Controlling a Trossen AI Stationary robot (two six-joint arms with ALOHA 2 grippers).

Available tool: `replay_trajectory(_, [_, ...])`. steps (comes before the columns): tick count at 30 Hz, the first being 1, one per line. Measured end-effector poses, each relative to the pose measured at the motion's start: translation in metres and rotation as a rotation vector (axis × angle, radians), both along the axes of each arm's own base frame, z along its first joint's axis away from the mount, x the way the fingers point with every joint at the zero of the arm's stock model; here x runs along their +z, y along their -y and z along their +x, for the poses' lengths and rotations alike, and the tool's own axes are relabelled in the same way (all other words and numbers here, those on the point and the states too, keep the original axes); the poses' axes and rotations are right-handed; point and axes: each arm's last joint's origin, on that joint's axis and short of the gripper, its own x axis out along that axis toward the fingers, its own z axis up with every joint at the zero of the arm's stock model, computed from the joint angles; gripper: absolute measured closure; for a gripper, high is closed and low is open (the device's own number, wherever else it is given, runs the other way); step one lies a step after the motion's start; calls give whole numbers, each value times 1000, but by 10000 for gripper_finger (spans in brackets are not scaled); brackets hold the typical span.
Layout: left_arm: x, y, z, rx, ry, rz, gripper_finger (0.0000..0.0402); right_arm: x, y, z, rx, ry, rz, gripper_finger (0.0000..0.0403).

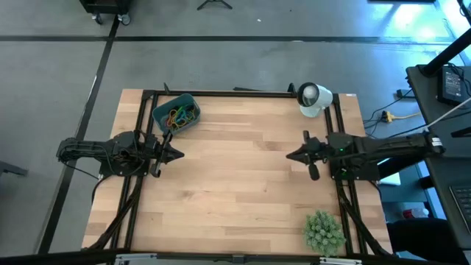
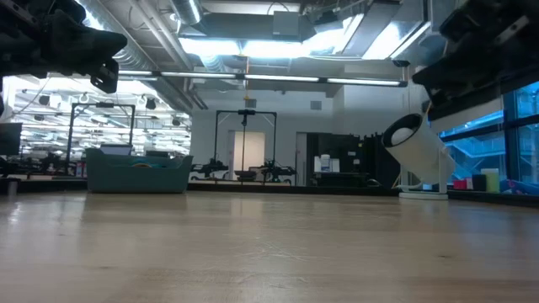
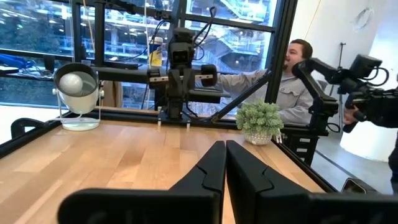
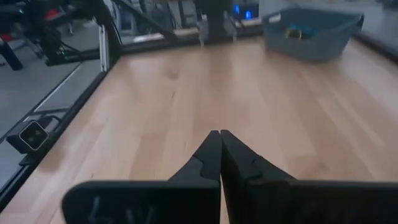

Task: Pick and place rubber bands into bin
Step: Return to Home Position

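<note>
The teal-blue bin stands near the table's far left corner, with several coloured rubber bands lying inside it. It also shows in the low view and the right wrist view. My left gripper hovers shut at the table's left side, just nearer than the bin, pointing right; its fingertips are closed together. My right gripper hovers shut at the right side, pointing left; its fingertips meet above bare wood. Neither holds anything.
A white round lamp-like object stands at the far right corner, and a spiky green plant ball at the near right corner. The wooden table between the arms is bare. A person sits beyond the table.
</note>
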Motion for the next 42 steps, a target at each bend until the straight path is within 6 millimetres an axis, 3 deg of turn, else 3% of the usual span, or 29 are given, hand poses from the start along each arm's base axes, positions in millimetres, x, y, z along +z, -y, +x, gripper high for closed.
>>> replay_trajectory(13, [0, 0, 0, 0, 0, 0, 392, -10, 1, -33, 5, 223, -27, 403])
replay_trajectory(19, [0, 0, 0, 0, 0, 0, 395, -14, 4, -44, -86, 324, -10, 403])
replay_trajectory(24, [0, 0, 0, 1, -2, 0, 391, -32, 4, -40, -84, 304, -11, 403])
replay_trajectory(42, [-1, 0, 0, 3, -7, -1, 394, -32, 5, -40, -88, 304, -60, 374])
